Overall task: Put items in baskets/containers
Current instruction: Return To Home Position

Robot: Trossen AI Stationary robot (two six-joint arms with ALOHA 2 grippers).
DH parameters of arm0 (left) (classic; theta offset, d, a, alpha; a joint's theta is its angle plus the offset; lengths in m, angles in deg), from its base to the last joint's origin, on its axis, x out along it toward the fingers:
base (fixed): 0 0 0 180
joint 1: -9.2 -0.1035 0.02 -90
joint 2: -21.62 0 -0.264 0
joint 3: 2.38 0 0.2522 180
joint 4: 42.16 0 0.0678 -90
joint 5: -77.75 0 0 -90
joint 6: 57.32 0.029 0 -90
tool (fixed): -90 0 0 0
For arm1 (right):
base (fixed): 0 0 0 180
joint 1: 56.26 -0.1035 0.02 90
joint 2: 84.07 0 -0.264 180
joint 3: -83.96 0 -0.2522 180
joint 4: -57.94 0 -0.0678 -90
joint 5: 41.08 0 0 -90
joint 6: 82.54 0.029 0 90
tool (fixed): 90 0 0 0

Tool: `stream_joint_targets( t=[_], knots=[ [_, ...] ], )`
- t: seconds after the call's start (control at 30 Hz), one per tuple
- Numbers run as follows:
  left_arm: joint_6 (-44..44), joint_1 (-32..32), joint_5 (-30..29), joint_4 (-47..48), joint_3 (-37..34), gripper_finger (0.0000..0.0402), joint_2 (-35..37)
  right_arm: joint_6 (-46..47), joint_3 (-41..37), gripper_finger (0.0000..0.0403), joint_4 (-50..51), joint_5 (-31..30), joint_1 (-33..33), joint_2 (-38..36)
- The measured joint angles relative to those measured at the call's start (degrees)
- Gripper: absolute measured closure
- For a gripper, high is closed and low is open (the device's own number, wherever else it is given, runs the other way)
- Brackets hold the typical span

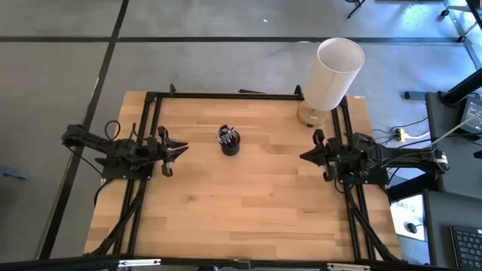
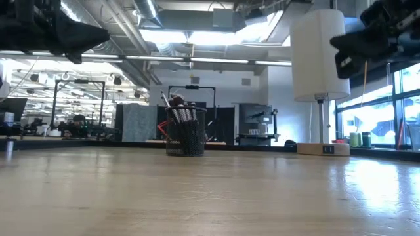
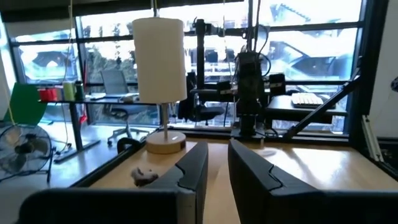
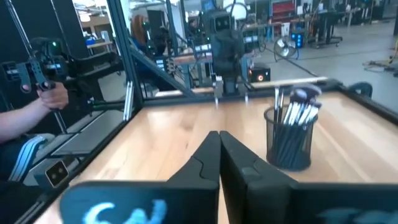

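Your left gripper [image 1: 179, 150] hangs at left-centre of the high view, over the table's [image 1: 248, 211] left edge. Its fingers are parted w/ a narrow gap and hold nothing. The mesh cup [image 1: 230, 144] stands upright just left of frame centre, w/ the brushes [image 1: 227, 135] sticking out of its top. The white lamp [image 1: 334, 71] sits upper right, at the table's corner. The right gripper [image 1: 307, 156] is at right-centre, fingers pressed together, empty.

For the homing step, fold each arm toward its own side and keep the wrists high. Don't sweep across the middle, so the cup doesn't get clipped. I'd judge both arms are close to parked.

Counts: 2 arms, 1 cup, 1 lamp. Brushes are approx a dozen, but the bundle overlaps too much to count for sure. None seen lying outside the cup.
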Motion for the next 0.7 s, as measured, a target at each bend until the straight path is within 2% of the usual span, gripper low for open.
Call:
stream_joint_targets(
  t=[0.23,0.4,0.7],
  knots=[
    [1.0,0.0,0.6,6.51,-0.36,0.0343,5.05,-1.25,-3.77,0.04,-0.77,-1.56,0.06,-2.11],
    [2.21,-0.75,0.78,7.53,-0.36,0.0343,5.27,-1.81,-3.84,0.04,-0.79,-0.7,0.65,-3.32],
    [2.46,-3.69,4.04,7.62,-0.36,0.0343,5.27,-2.73,-4.23,0.0401,4.68,3.56,2.99,-12.42]
  ],
)
